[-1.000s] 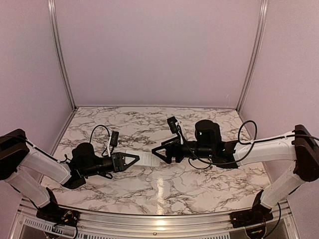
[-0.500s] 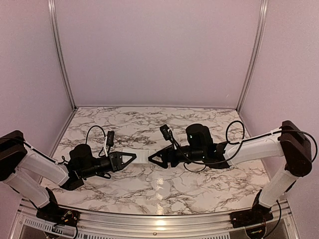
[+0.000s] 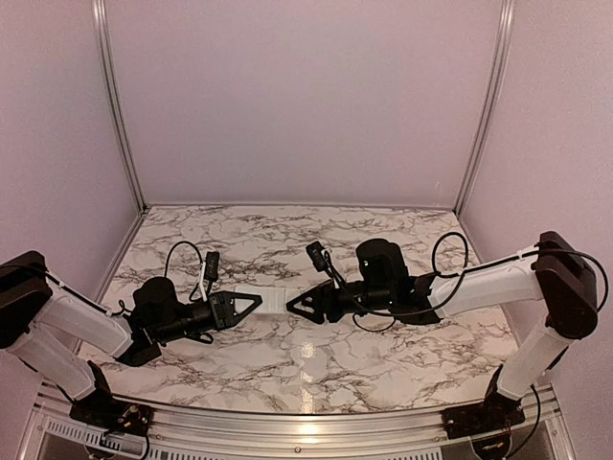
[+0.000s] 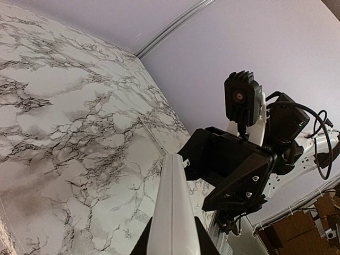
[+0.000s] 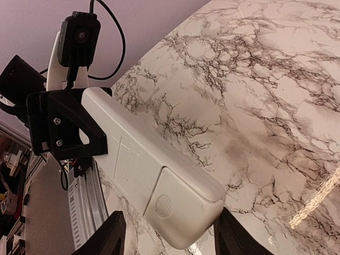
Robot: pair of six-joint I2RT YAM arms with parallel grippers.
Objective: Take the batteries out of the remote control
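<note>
The white remote control (image 3: 277, 299) is held in the air between my two grippers, above the marble table. My left gripper (image 3: 251, 304) is shut on its left end; in the left wrist view the remote (image 4: 172, 212) shows edge-on between my fingers (image 4: 204, 247). My right gripper (image 3: 293, 305) is open, its jaws standing either side of the remote's other end (image 5: 143, 159), with a gap on the left side. The back panel (image 5: 186, 204), with a ribbed round thumb mark, is closed and faces the right wrist camera. The batteries are hidden.
The marble table (image 3: 316, 364) lies below both arms, with lilac walls behind and at the sides and a metal rail along the near edge (image 3: 297, 426). The right gripper's body (image 4: 234, 170) fills the right of the left wrist view.
My right gripper has moved left and down, up to the free end of the remote. The left gripper with the remote has shifted slightly left. Little has moved in the last half second.
</note>
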